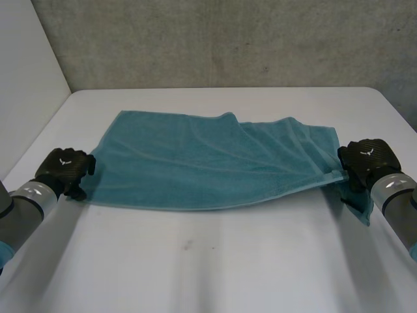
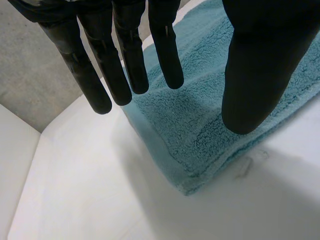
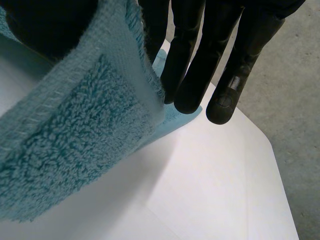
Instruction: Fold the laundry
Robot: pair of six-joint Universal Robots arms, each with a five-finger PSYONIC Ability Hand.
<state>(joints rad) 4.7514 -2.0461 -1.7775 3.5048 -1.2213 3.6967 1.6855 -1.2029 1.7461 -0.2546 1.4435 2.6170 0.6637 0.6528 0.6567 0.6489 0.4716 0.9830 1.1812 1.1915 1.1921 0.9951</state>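
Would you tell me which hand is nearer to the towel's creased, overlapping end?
Right. The right hand pinches the towel at that end; the left hand sits at the flat opposite end.

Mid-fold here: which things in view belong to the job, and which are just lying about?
Job:
teal towel
left robot hand, open over one corner
right robot hand, pinching the lifted opposite edge

Not the job:
white table
grey wall behind it
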